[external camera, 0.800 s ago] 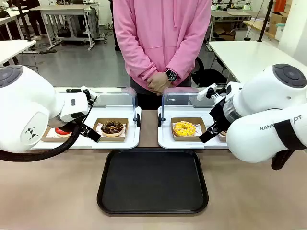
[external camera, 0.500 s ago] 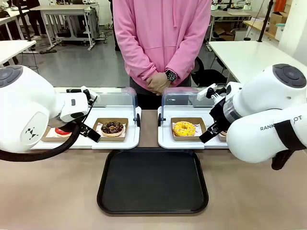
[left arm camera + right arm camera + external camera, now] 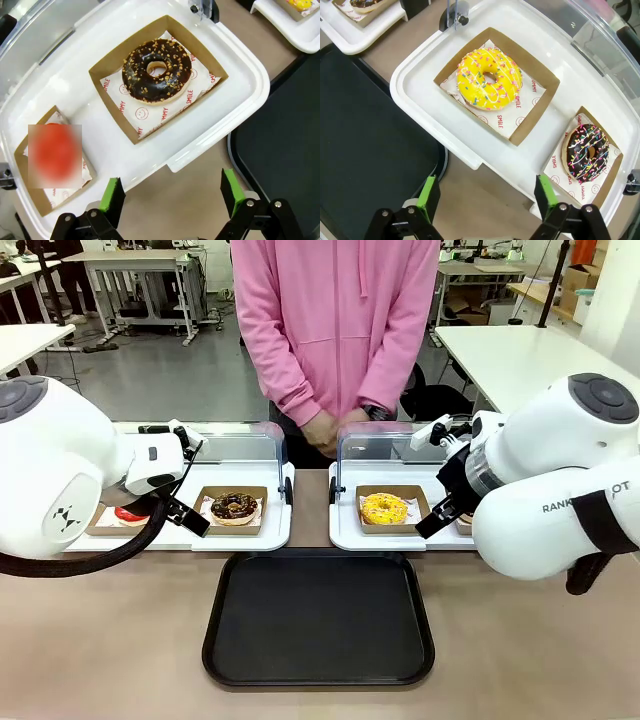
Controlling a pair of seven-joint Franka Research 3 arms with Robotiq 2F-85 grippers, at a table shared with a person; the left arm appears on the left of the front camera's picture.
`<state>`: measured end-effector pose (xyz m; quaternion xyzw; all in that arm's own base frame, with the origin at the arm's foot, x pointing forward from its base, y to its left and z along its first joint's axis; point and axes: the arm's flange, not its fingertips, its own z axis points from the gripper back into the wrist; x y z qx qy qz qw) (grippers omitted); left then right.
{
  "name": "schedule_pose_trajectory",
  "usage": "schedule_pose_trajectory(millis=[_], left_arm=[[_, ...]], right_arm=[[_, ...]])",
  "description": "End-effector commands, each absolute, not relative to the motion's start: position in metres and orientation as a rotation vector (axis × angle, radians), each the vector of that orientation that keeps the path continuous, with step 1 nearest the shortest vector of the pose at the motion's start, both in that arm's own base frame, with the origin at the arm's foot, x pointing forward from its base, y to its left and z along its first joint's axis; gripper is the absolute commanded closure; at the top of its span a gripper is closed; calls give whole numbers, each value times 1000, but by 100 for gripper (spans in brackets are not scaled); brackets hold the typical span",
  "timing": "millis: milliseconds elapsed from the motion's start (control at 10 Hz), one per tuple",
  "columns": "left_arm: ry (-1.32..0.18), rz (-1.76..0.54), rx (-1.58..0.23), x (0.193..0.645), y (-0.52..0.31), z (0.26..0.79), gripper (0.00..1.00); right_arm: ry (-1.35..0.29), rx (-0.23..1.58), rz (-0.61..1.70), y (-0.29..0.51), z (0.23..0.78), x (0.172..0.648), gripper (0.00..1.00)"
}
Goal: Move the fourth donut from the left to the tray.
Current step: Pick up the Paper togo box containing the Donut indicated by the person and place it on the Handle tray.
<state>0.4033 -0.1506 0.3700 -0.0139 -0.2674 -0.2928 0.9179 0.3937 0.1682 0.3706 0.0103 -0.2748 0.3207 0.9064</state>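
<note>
1. Fourth donut [image 3: 590, 152]: in its holder [image 3: 609, 180] at the right end of the right white tray [image 3: 485, 150], beside the yellow donut [image 3: 490, 79]. Nothing is touching it.
2. Tray [image 3: 318, 620]: flat on the desk [image 3: 100, 640], mid near edge, just in front of both white trays.
3. Right gripper [image 3: 486, 195]: fingers apart, gripping nothing, over the right white tray's near edge.
4. Left gripper [image 3: 171, 192]: fingers apart, gripping nothing, over the left white tray's [image 3: 240, 70] near edge.

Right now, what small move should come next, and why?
Probably shift the right end effector sideways over the fourth donut. The end effector is open and empty, hovering nearer the yellow donut, and the fourth donut lies in its cardboard holder, not on the tray.
</note>
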Motion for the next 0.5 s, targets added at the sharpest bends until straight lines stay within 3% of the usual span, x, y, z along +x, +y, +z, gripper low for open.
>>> schedule_pose_trajectory(millis=[0,100,400], left_arm=[[-550,-602,-29,403,-151,370,0],[-550,-602,-29,403,-151,370,0],[-579,-600,-117,418,-88,461,0]], right_arm=[[-567,23,659,168,371,394,0],[-567,21,662,168,371,394,0],[-610,142,646,126,475,399,0]])
